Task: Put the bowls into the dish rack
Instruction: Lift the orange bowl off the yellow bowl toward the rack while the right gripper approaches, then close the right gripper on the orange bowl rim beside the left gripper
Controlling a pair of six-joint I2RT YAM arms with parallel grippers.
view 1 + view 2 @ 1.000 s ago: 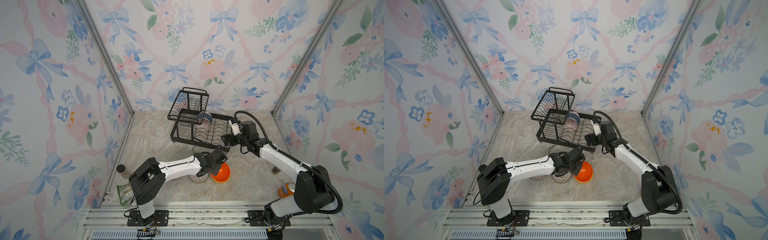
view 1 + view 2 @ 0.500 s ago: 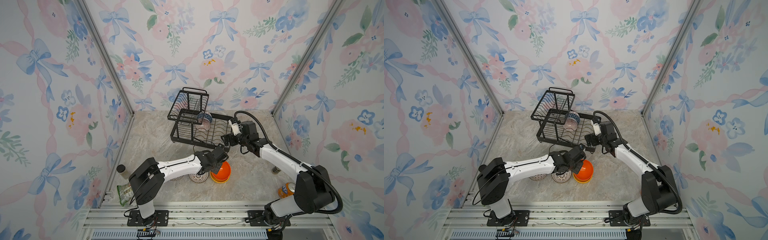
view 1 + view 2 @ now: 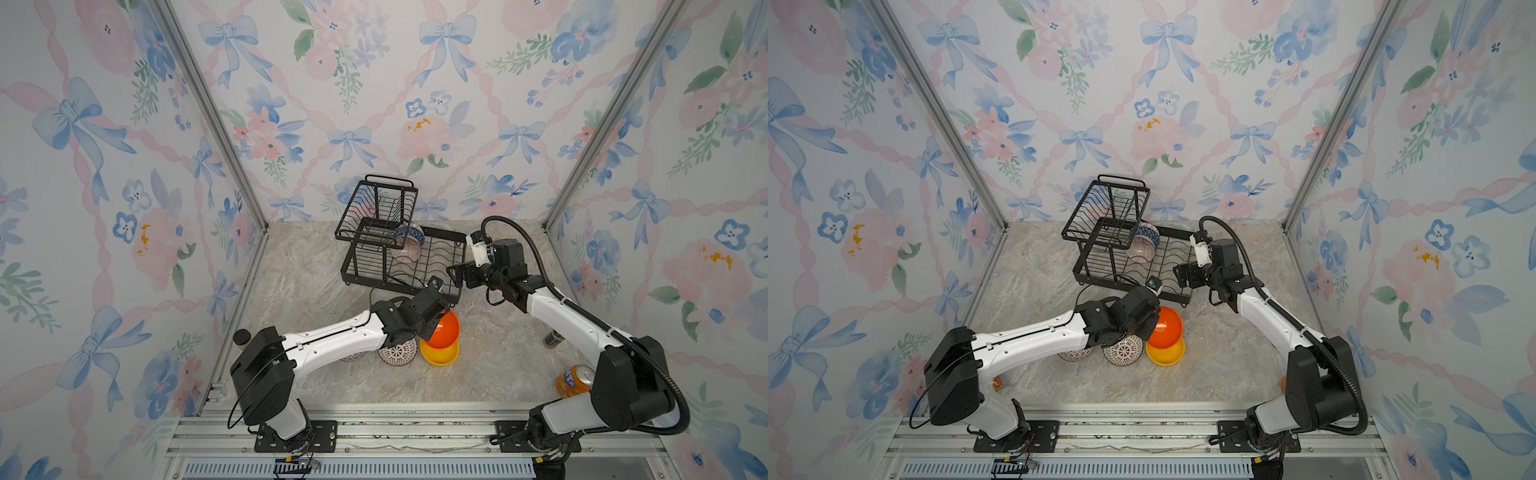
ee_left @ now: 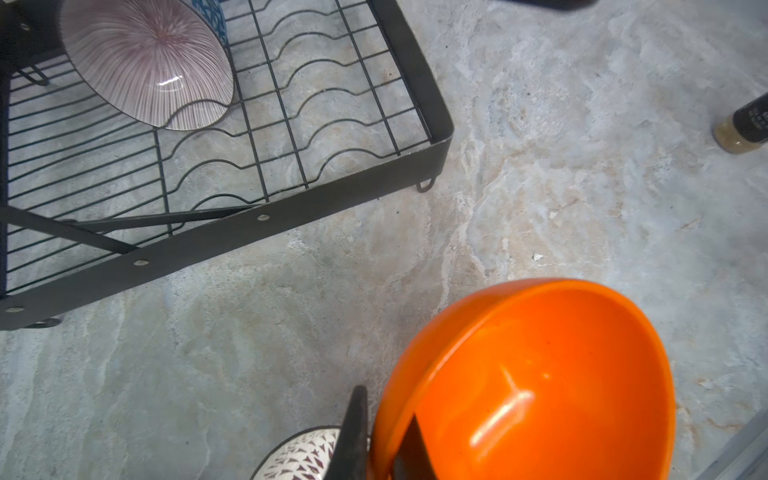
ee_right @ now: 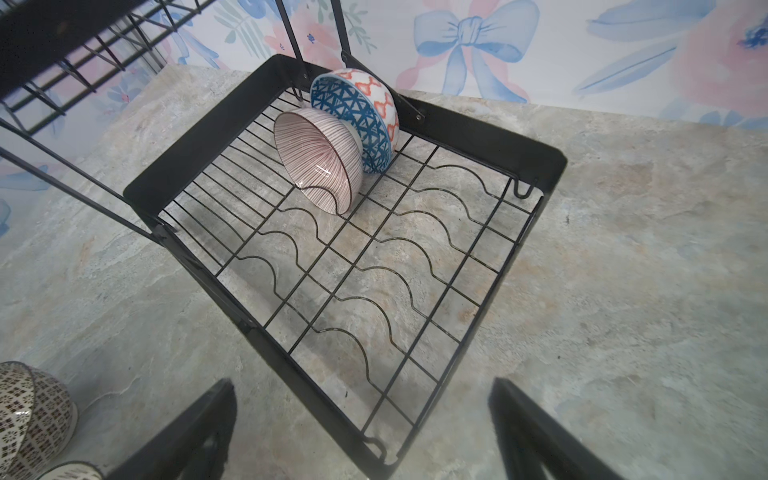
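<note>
The glossy orange bowl (image 4: 532, 382) hangs tilted above the table, and my left gripper (image 4: 384, 432) is shut on its rim, one finger inside and one outside. Just below it the yellow bowl (image 3: 439, 354) rests on the table. A lattice bowl (image 3: 397, 352) stands beside that one, and a second lattice bowl (image 3: 353, 356) is mostly hidden under my left arm. In the base of the dish rack (image 4: 199, 245), the pink striped bowl (image 5: 316, 162) leans on the blue patterned bowl (image 5: 353, 112). My right gripper (image 5: 361, 415) hovers open over the rack's near right corner, holding nothing.
An orange soda can (image 3: 575, 380) and a small dark spice jar (image 3: 552, 340) stand near my right arm. A black-capped bottle (image 3: 241, 336) sits by the left wall. The rack's raised basket (image 3: 376, 212) stands over its back left part.
My left gripper has lifted the orange bowl up and a little toward the rack, uncovering the yellow bowl beneath it. The right arm has moved slightly to the right.
</note>
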